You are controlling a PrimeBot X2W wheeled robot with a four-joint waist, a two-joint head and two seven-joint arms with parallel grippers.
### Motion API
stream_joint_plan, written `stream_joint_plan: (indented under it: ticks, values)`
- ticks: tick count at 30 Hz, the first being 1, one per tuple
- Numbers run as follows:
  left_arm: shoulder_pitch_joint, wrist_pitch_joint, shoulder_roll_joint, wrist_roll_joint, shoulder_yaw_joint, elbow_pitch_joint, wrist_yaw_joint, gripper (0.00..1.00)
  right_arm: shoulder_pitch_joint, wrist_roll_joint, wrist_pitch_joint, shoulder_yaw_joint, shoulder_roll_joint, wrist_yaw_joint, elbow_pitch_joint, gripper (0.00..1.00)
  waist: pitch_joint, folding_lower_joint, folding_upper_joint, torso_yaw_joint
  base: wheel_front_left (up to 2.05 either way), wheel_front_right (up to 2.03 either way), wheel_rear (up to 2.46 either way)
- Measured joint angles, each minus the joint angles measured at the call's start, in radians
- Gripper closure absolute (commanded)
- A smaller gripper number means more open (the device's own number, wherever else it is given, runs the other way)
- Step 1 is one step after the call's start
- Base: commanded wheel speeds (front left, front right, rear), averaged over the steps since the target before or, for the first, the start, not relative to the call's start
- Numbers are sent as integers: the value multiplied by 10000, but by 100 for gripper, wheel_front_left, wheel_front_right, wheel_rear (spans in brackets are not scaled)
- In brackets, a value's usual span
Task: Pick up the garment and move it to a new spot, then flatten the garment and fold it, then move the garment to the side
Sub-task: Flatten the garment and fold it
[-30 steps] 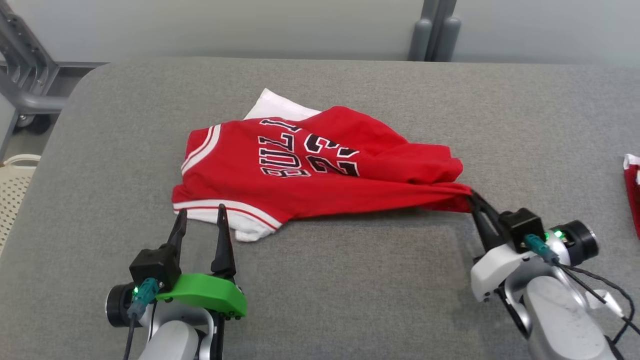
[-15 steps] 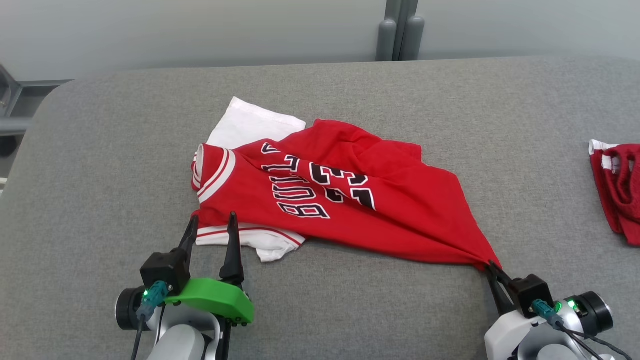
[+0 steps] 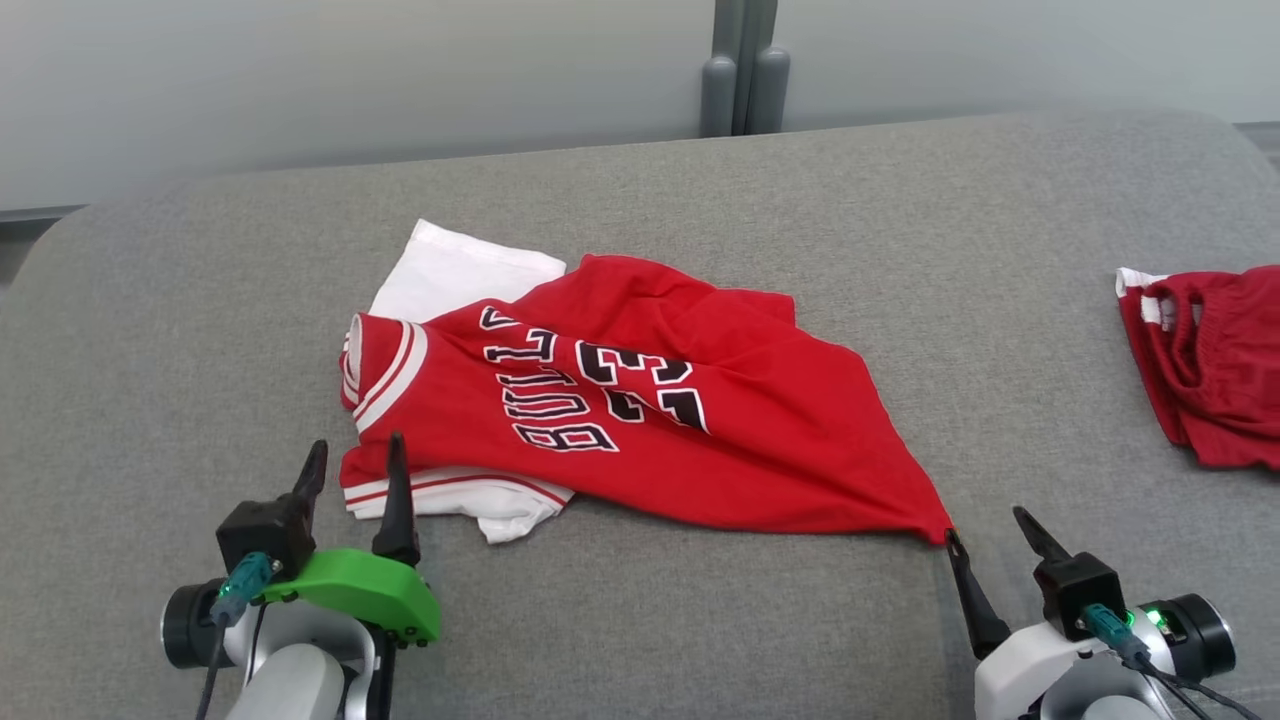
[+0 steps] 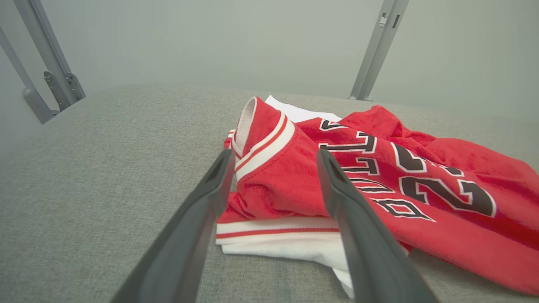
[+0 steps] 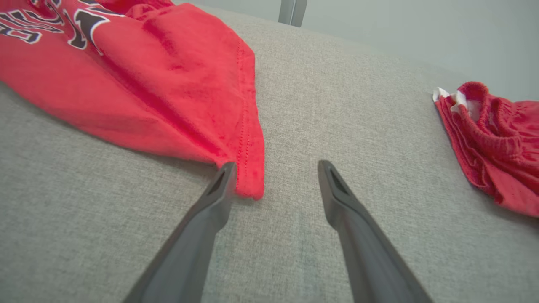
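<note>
The right tool has let go of the jersey corner it dragged. Its jaws stand apart, like those of the left tool at the jersey's seven o'clock. The jersey lies rumpled on the counter. Moving looks done; flattening next needs fresh corner grips.

**Lighting:** bright, even, diffuse; src looks overhead, no hard beam.
**Shadows:** soft, thin; a dark band under the hem of the jersey on the grey table.
**Glare:** none on cloth; green LED at right wrist blooms slightly.
**Head view:** sharp, reds saturated, wall flat and pale.
**Wrist views:** wide-angle stretch twd edges; left gripper and right gripper fingers loom oversize, soft near lens; bkgd wall hazy.
</note>
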Motion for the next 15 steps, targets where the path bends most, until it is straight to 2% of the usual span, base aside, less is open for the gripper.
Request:
stream_joint_plan:
  ticks: [6, 15]
  values:
    - [-414, 397, 439, -35, 8, 828, -263, 0, 283, 589, 2, -261, 27, 0, -1262, 0, -145, 0, 0, -391, 0, 0, 0]
    - [-1344, 1081, 650, -303, -40, 2552, -765, 0, 262, 901, 0, -238, -36, 0, -2997, 0, -92, 0, 0, -992, 0, 0, 0]
